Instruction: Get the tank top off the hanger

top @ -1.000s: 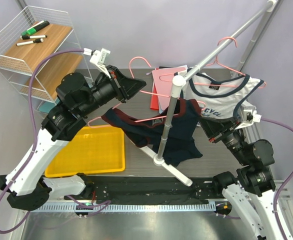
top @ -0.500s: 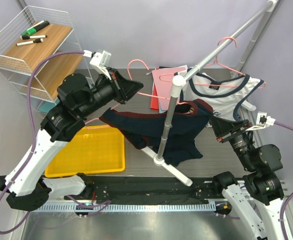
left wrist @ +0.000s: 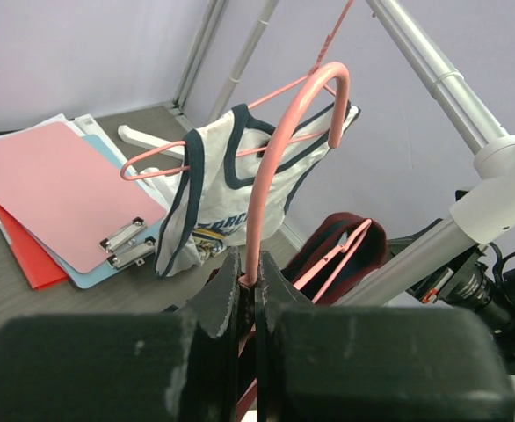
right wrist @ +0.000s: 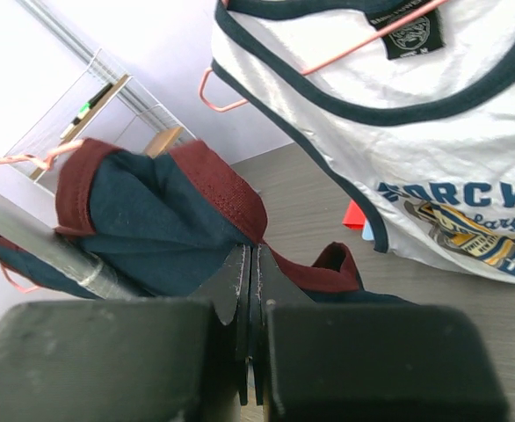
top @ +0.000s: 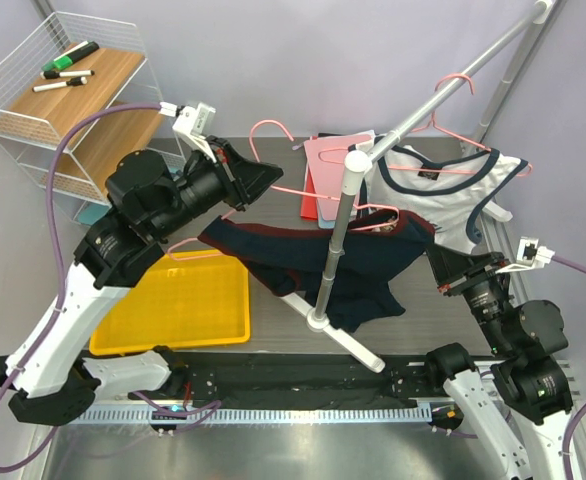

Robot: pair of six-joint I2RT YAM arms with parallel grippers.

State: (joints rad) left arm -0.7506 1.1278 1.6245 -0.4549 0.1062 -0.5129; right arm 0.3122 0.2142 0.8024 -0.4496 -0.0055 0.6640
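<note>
You are working in the middle of the pull-off step: the navy tank top [top: 365, 272] is partly on the pink hanger [left wrist: 279, 149], stretched between your two arms rather than free.

Your left gripper [left wrist: 249, 283] is closed tight on the hanger's neck, just below the hook, with the jaws showing almost no gap. The left arm is reaching up and forward over the table, its wrist angled toward the rack so the hook is pointing away from you.

Your right gripper [right wrist: 250, 264] is also pinched fully shut, and it is holding the maroon-trimmed edge of the tank top near a strap. The right arm is sitting low at the right side, forearm rising and the wrist aimed left toward the garment.

The tank top is hanging in a long sag between the grippers, crossing the rack pole [top: 335, 235], with its lower part drooping toward the table [top: 273, 215]. From the left wrist view, one maroon strap loop looks to be around the hanger's far arm – that is the part holding things up.

The next move is calling for the two arms to part further, or for the hanger to be tilted so that loop is slipping off the arm's end. Be watching the pole, since the cloth could be catching on it, and the white top [top: 443, 200] hanging just beside your right gripper.
</note>
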